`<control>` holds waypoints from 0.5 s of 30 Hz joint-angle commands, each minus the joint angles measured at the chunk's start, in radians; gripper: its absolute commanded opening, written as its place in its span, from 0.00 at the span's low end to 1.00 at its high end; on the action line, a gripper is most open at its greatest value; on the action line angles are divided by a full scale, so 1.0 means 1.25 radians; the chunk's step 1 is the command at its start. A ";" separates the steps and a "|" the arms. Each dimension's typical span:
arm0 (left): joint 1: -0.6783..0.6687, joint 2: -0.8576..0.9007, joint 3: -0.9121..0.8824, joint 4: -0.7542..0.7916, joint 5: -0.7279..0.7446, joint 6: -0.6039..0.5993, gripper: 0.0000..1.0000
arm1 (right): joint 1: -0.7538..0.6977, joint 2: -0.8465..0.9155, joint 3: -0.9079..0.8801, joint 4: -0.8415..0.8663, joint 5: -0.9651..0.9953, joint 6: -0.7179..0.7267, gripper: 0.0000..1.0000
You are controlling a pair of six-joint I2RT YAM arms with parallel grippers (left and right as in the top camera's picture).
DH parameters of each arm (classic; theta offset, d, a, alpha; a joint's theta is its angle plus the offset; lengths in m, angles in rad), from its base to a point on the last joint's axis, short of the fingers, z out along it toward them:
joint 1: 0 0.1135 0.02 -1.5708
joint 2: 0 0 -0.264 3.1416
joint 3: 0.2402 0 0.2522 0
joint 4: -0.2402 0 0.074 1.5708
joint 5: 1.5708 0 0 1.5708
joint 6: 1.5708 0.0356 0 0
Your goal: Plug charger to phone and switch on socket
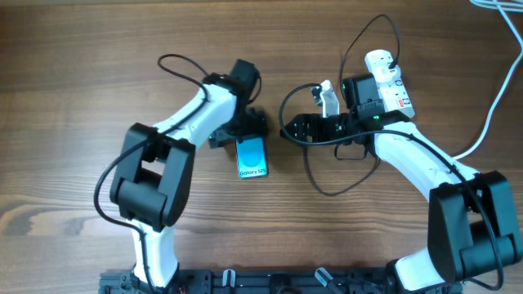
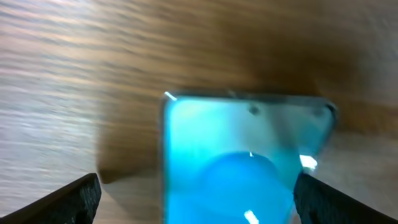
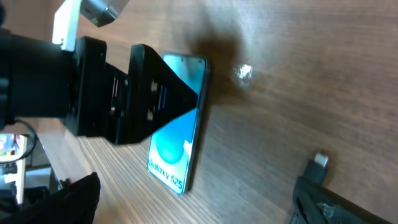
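Note:
The phone lies flat on the wooden table, its teal screen up and the "Galaxy" text at its near end. My left gripper stands open over the phone's far end. In the left wrist view the phone fills the space between the wide-apart fingers, closer to the right one. My right gripper is open just right of the phone. The charger's metal-tipped plug shows right by its right finger; whether they touch I cannot tell. The black charger cable loops back to the white socket.
A thick white cord runs from the socket off the table's right edge. The black cable makes loose loops around the right arm. The left arm fills the left middle. Bare wood lies in front of the phone.

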 commanded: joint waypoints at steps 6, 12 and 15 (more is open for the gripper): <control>-0.065 0.061 -0.002 -0.009 -0.012 -0.018 1.00 | 0.002 -0.011 -0.006 -0.034 0.055 0.019 1.00; -0.074 0.077 -0.002 -0.001 -0.035 -0.016 0.89 | 0.002 -0.011 -0.006 -0.035 0.056 0.015 1.00; -0.071 0.077 -0.002 0.000 -0.089 -0.017 0.82 | 0.002 -0.011 -0.006 -0.034 0.056 0.016 1.00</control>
